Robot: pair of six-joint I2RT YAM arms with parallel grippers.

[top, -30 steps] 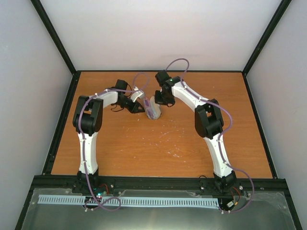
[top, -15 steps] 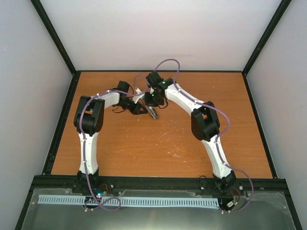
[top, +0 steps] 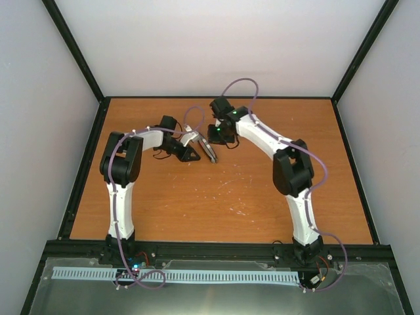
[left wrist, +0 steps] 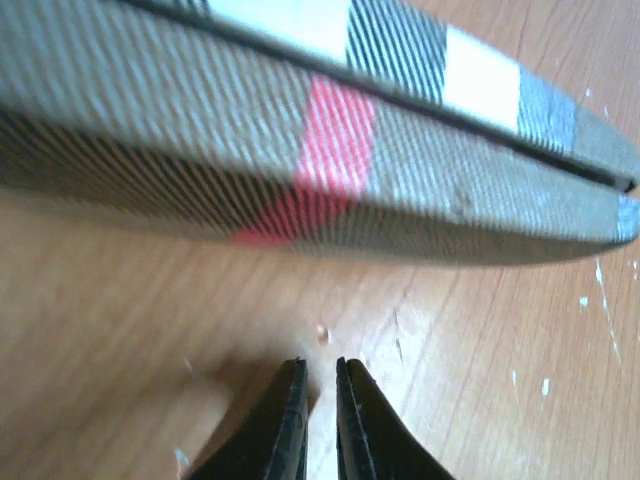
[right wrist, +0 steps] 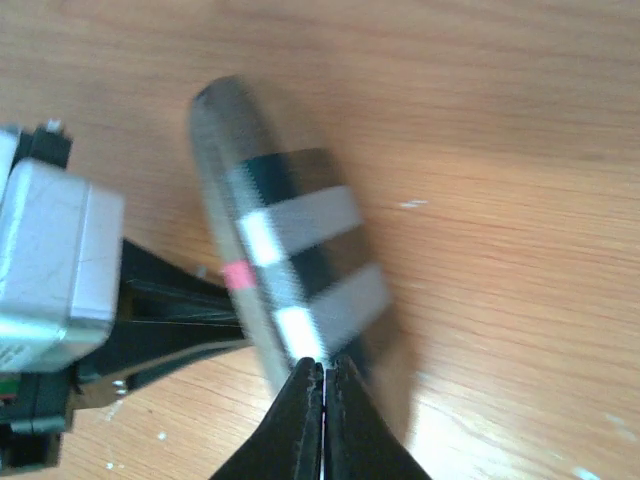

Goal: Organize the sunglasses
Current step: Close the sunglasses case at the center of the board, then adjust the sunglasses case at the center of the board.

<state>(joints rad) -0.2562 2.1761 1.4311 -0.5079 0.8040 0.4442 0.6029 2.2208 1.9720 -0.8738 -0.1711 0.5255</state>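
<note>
On the far part of the wooden table [top: 216,197] | closed plaid case [top: 209,149] tilted | left gripper [left wrist: 318,400] nearly closed, nothing held | right gripper [right wrist: 322,385] closed, nothing gripped.

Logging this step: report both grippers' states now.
Left gripper: nearly closed, empty, beside the case.
Right gripper: shut, holding nothing, tips above the case.
</note>
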